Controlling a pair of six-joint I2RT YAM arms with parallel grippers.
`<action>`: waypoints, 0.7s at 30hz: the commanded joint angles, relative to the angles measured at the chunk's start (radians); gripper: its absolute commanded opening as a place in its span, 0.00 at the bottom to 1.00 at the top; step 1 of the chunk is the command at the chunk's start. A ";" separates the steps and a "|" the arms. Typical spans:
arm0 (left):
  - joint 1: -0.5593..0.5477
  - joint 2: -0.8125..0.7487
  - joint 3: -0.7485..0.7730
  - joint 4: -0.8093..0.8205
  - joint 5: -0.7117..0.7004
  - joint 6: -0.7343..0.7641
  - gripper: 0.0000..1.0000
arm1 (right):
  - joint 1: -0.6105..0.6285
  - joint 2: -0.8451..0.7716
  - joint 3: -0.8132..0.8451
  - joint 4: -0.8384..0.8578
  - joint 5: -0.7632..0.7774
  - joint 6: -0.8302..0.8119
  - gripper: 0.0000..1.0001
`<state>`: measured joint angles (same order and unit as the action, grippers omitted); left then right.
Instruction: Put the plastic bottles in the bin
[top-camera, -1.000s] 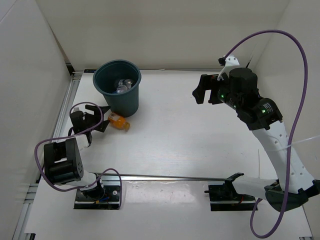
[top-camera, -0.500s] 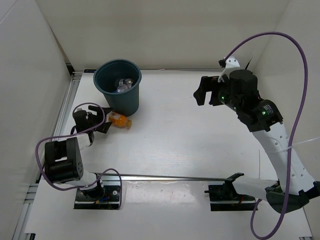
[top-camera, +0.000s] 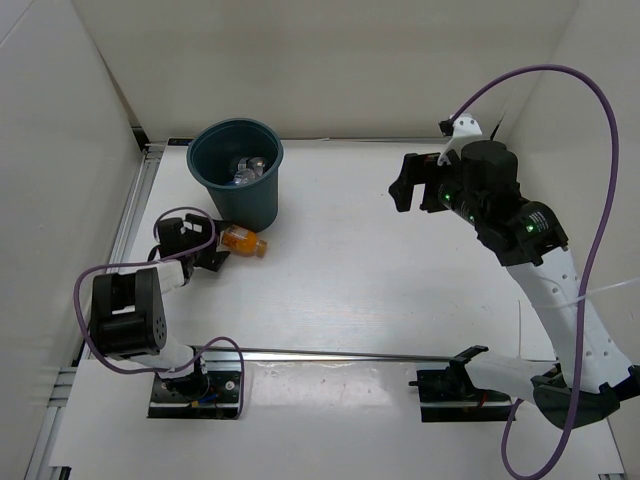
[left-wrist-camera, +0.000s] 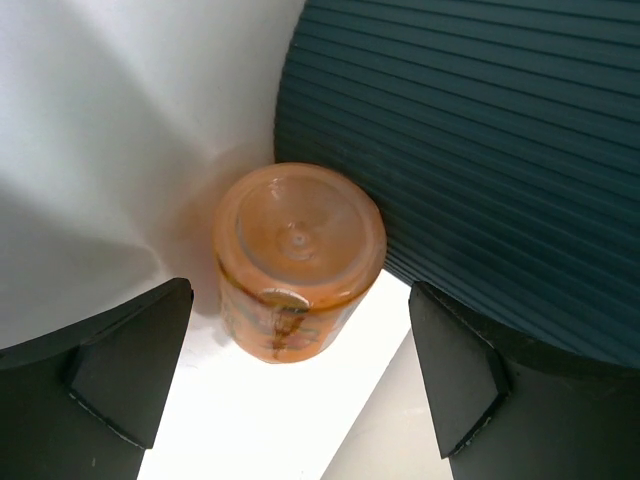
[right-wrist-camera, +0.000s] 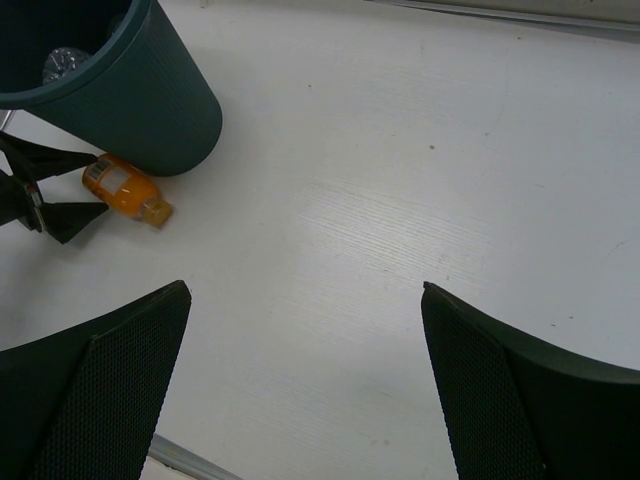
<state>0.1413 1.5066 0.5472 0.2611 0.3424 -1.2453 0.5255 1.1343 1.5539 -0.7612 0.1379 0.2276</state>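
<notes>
Bin (top-camera: 252, 205): dark teal, ribbed wall, upright at far left of table (top-camera: 380, 290).
In bin: clear crumpled bottles (top-camera: 246, 170) heaped at the bottom; more than one, exact no. can't tell. Right wrist cam shows only a scrap of clear plastic over the rim.
Orange bottle (top-camera: 243, 241): outside the bin, lying on its side on the table at the bin's foot, near side. Cap end points right, base end faces L gripper. Close against the bin wall per left wrist cam (left-wrist-camera: 298, 255); actual contact can't tell.
L gripper (top-camera: 213, 245): low at table level, jaws apart, fingers on either side of the bottle's base end, not pressed on it. Nothing held.
R gripper (top-camera: 403, 185): raised over the table's far right, well apart from bin & bottle, jaws wide, nothing betw. them.
</notes>
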 joint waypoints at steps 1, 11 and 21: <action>-0.017 0.016 0.062 -0.055 -0.020 0.023 1.00 | -0.002 -0.021 -0.003 0.017 0.028 -0.019 0.99; -0.045 0.070 0.108 -0.135 -0.020 0.044 0.92 | -0.002 -0.030 -0.012 0.017 0.028 -0.019 0.99; -0.045 0.070 0.086 -0.154 -0.039 0.044 0.84 | -0.002 -0.030 -0.012 0.017 0.037 -0.019 0.99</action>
<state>0.1017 1.5856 0.6327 0.1257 0.3191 -1.2125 0.5255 1.1255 1.5406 -0.7616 0.1558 0.2272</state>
